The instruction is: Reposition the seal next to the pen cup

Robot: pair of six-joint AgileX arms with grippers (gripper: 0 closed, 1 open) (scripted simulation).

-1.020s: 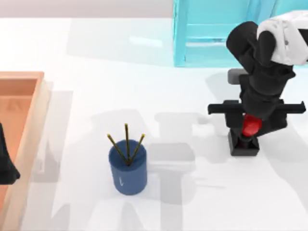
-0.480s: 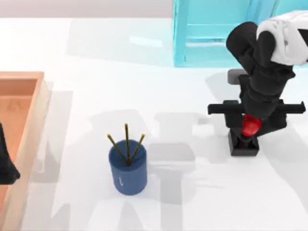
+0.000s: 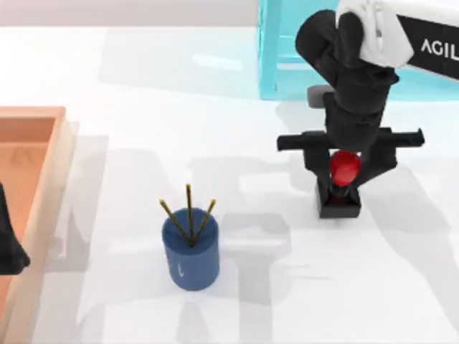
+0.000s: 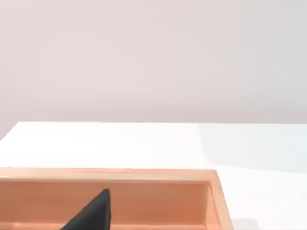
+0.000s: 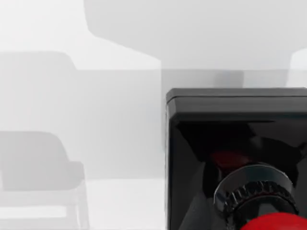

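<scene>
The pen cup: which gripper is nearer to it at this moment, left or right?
Right, I judge. The right gripper, shut on the seal, is to the right of the pen cup and slightly farther back. The left gripper sits parked at the table's left edge, over the wooden tray.

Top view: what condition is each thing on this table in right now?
seal: upright, gripped by its red knob.
right hand: shut on the seal, right of the pen cup.
pen cup: upright, three pencils inside, untouched.
wooden tray: at the table's left edge.
left hand: parked over the wooden tray.
</scene>
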